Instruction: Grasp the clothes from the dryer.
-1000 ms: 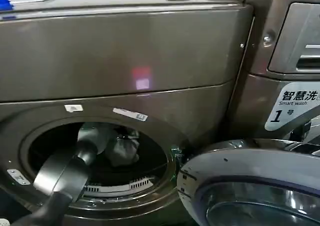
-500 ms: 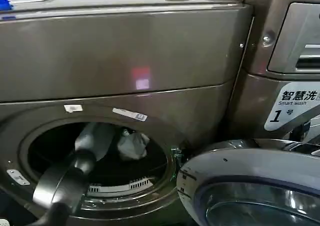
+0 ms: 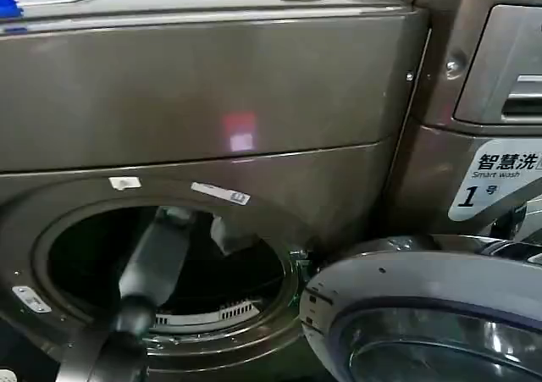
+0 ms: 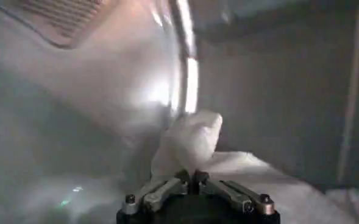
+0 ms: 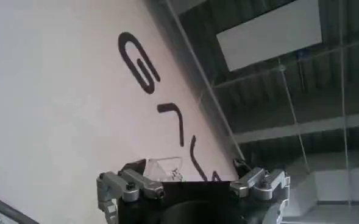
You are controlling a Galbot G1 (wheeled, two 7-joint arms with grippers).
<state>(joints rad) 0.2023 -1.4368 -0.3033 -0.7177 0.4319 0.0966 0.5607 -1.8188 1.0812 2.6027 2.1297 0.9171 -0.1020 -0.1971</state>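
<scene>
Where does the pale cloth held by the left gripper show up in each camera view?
Head view: cloth high inside the dryer opening, past the left arm.
Left wrist view: cloth pinched in the left gripper.
Right wrist view: not in it.
Shared landmark: the dark drum interior.

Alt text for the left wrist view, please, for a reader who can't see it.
The left gripper, inside the dryer drum, is shut on a bunched fold of white cloth that stands up from between its fingertips. More of the cloth spreads behind it, with the pale curved drum wall and a bright glare beyond.
</scene>
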